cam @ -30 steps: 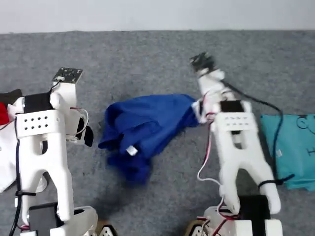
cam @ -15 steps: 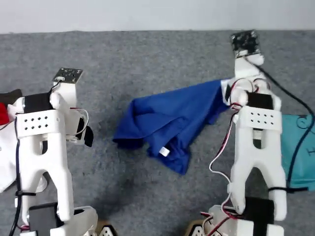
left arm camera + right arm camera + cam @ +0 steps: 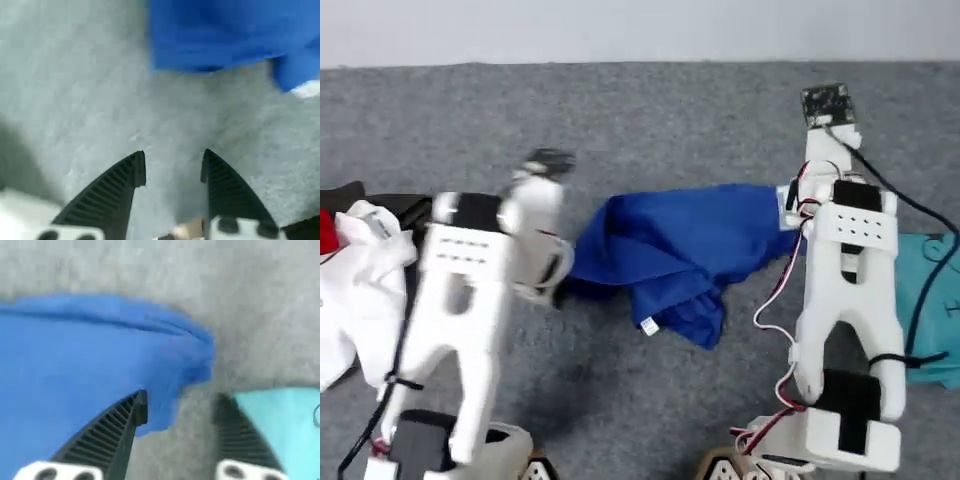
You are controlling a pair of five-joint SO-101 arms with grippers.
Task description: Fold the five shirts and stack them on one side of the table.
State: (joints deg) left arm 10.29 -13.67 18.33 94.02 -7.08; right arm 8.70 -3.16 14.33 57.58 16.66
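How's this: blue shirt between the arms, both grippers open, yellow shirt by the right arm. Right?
No: by the right arm lies a teal shirt, not yellow, per the high view. The blue shirt, left gripper and right gripper are as stated.

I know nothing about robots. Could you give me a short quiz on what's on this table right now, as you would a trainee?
1. True or false: the left pincer is shut on the crumpled blue cloth shirt.
2. What lies beside the right arm, on the side away from the blue shirt? A: a yellow towel. B: a flat teal cloth shirt. C: a cardboard box.
3. Fill in the colour: the rumpled cloth shirt beside the left arm is ___.
Key: 1 false, it is open over the bare grey felt table; 2 B; 3 white.
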